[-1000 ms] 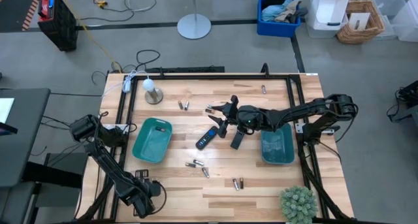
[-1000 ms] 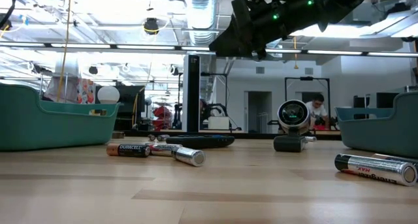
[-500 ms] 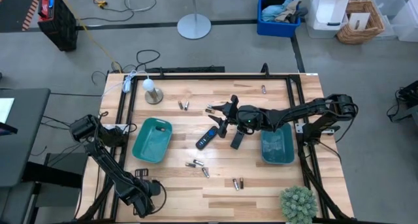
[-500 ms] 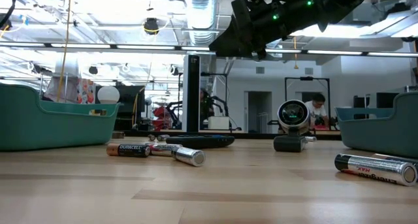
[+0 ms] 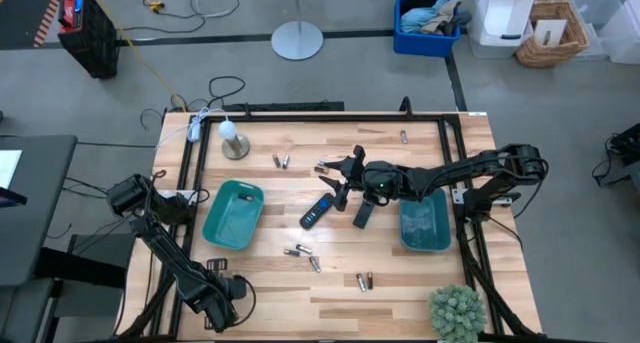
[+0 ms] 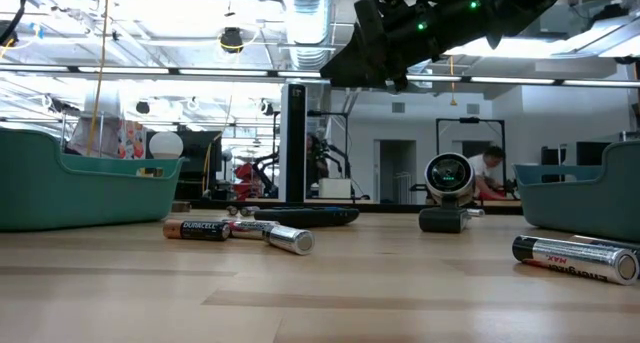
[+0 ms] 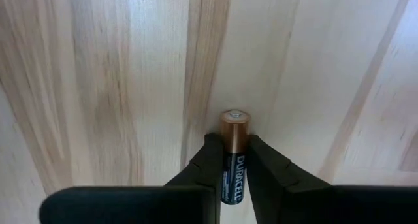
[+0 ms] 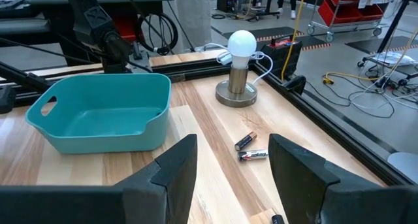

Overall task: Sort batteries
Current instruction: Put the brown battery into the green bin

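Small batteries lie loose on the wooden table: a pair (image 5: 281,161) at the far middle, three (image 5: 305,256) and a pair (image 5: 364,280) toward the near edge, and one (image 5: 404,136) far back. My left gripper (image 5: 222,301), at the table's near left corner, is shut on a black and copper battery (image 7: 234,152). My right gripper (image 5: 340,180) hangs open above the table's middle with nothing between its fingers (image 8: 176,165). Two teal trays stand on the table, one to the left (image 5: 233,214) and one to the right (image 5: 423,224). My left gripper pinches the battery's black body (image 7: 234,175) between its two fingers (image 7: 210,149), one on each side. The battery lies along the fingers, its copper end (image 7: 234,119) past their tips. Whether it rests on the wood, I cannot tell.
A flat black remote (image 5: 316,212) and a black flashlight (image 5: 363,213) lie under my right arm. A bulb on a round base (image 5: 234,140) stands far left, and a potted plant (image 5: 457,311) sits at the near right corner. Black rails frame the table's sides.
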Controlling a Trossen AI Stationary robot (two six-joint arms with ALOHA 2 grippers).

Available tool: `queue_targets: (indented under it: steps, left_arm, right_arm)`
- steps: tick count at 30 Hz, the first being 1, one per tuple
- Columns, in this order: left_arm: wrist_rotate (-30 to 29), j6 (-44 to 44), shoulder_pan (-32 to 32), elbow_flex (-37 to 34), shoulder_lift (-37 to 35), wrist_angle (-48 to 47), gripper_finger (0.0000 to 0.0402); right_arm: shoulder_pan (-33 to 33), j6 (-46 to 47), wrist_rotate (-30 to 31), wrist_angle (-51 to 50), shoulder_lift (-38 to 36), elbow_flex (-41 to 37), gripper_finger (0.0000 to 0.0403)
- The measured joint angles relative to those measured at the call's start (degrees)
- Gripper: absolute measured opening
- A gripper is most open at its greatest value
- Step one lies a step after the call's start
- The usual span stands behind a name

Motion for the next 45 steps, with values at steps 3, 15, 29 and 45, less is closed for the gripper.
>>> queue_targets:
  steps: [3, 15, 29, 45]
  left_arm:
    - [0.0, -0.02, 0.15, 0.08, -0.02, 0.02, 0.004]
    - [-2.03, 3.08, 0.26, 5.62, -0.53, -5.21, 0.0039]
    - [-34.1, -2.6, 0.56, 6.05, -18.48, -10.41, 0.0039]
    - [-46.13, -25.34, 16.01, 5.55, -24.33, -40.05, 0.0039]
  right_arm:
    - [0.0, 0.02, 0.01, 0.0, 0.0, 0.0, 0.0205]
    - [0.0, 0.02, 0.01, -0.04, 0.0, 0.0, 0.0205]
    - [0.0, 0.0, 0.01, -0.07, 0.0, 0.0, 0.0205]
    - [0.87, -2.88, 0.01, -0.43, -0.24, 0.0, 0.0205]
